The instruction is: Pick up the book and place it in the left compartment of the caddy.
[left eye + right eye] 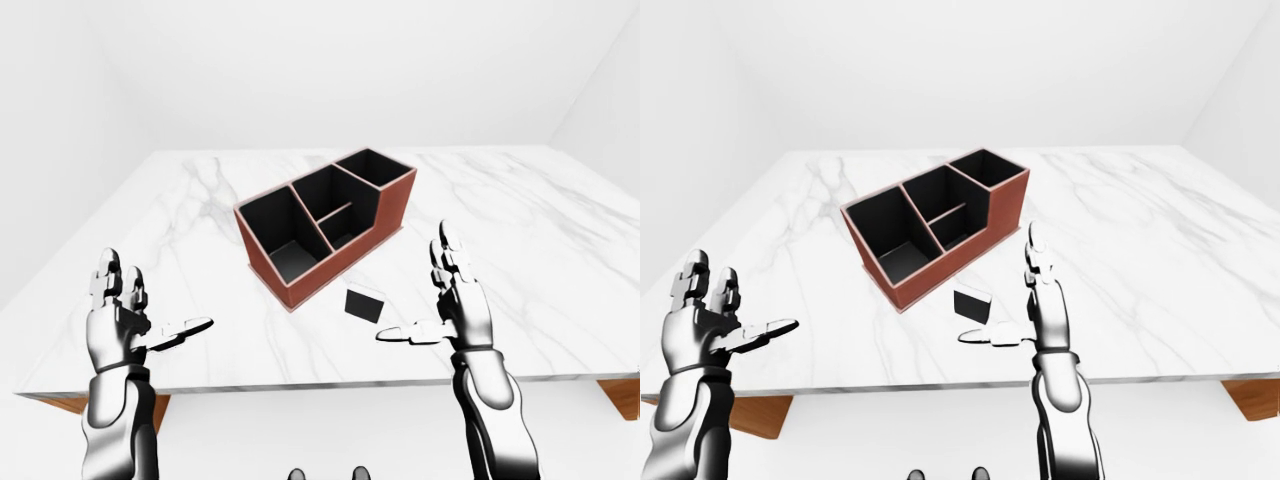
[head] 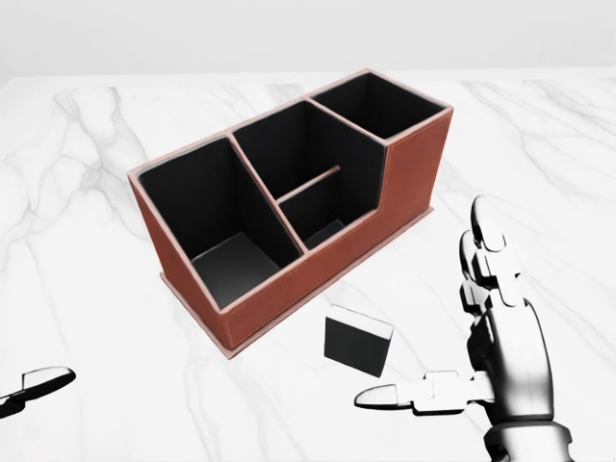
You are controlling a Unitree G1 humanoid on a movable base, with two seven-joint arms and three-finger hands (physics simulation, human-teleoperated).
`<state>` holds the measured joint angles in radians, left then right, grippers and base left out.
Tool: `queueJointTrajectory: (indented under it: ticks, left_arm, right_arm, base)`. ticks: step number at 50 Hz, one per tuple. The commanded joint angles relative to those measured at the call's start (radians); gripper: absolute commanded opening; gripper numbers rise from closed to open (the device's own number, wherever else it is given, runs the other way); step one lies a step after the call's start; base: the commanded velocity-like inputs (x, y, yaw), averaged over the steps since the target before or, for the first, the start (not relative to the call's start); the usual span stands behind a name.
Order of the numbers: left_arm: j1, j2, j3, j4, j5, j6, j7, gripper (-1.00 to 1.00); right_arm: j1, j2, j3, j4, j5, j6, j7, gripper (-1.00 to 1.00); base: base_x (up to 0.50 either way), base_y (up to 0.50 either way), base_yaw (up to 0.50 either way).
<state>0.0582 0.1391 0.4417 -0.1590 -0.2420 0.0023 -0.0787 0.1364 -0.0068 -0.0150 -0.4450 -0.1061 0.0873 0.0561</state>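
A small black book (image 2: 357,344) lies on the marble table (image 1: 520,240), just below the caddy (image 2: 404,178). The caddy is a red-brown box with black compartments, set at an angle; its left compartment (image 2: 217,226) is empty. My right hand (image 2: 452,332) is open, fingers up and thumb pointing left, just right of the book and not touching it. My left hand (image 1: 150,310) is open and empty over the table's bottom-left edge, far from the book.
The table's near edge (image 1: 330,383) runs along the bottom of the eye views, with brown legs at both corners. White walls stand beyond the table.
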Motion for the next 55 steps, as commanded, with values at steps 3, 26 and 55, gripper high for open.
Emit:
queueJointTrajectory:
  ticks: [3,26,55]
  left_arm:
    - [0.002,-0.006,-0.008,0.012,0.007,-0.016,-0.001,1.0]
    - [0.002,-0.016,-0.032,0.002,0.02,-0.019,0.006,1.0]
    - [0.003,-0.018,-0.037,0.011,0.025,-0.029,0.004,1.0]
  right_arm:
    - [0.009,-0.001,-0.01,0.005,0.019,0.0,0.001,1.0]
    - [0.02,-0.007,-0.013,0.026,-0.014,0.0,0.01,1.0]
    - [0.087,-0.009,-0.066,-0.038,0.014,0.0,0.061,1.0]
  base:
    - [0.5,0.0,0.0]
    - [0.39,0.1,0.0]
    - [0.0,0.17,0.0]
